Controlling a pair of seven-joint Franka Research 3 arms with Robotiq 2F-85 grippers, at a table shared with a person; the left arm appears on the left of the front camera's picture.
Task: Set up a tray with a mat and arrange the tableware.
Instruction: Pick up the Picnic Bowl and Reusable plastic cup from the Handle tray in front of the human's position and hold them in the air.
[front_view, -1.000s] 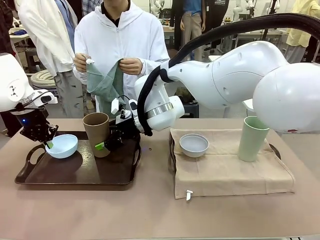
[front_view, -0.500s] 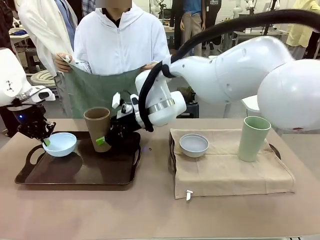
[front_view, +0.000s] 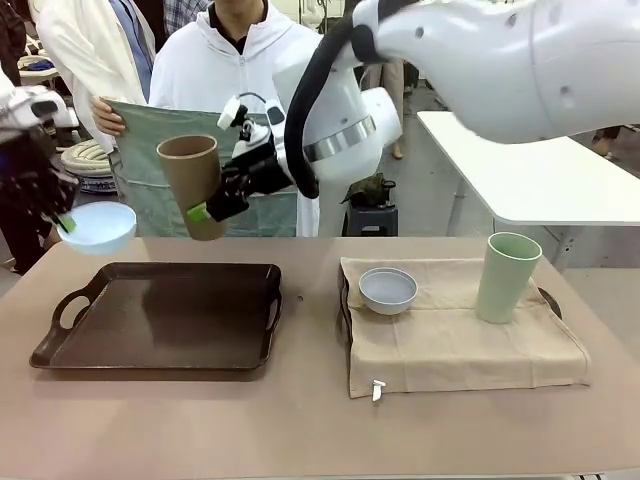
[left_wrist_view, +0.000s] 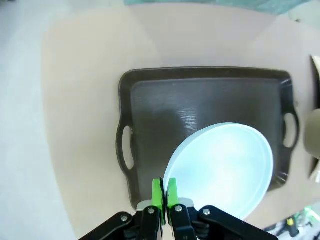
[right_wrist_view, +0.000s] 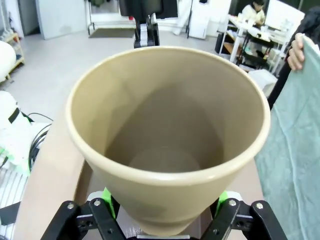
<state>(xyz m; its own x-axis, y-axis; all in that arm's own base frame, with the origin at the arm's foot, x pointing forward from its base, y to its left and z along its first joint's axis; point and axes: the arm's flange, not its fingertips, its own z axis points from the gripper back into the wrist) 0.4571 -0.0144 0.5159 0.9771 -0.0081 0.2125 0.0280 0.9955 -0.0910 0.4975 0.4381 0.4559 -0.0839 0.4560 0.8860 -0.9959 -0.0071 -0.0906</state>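
Pinching the pale blue bowl (left_wrist_view: 220, 170) by its thin rim, my left gripper (left_wrist_view: 164, 192) holds it above the dark tray (left_wrist_view: 150, 125); my right gripper (right_wrist_view: 162, 210) clamps the tan cup (right_wrist_view: 167, 135) near its base; both feel light, stiff, slippery.

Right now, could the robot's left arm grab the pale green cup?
Probably not. The left gripper is shut on the pale blue bowl, held up at the far left, while the pale green cup stands on the beige mat at the far right.

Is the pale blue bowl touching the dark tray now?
Apart. In the front view the pale blue bowl hangs in the left gripper, above the dark tray.
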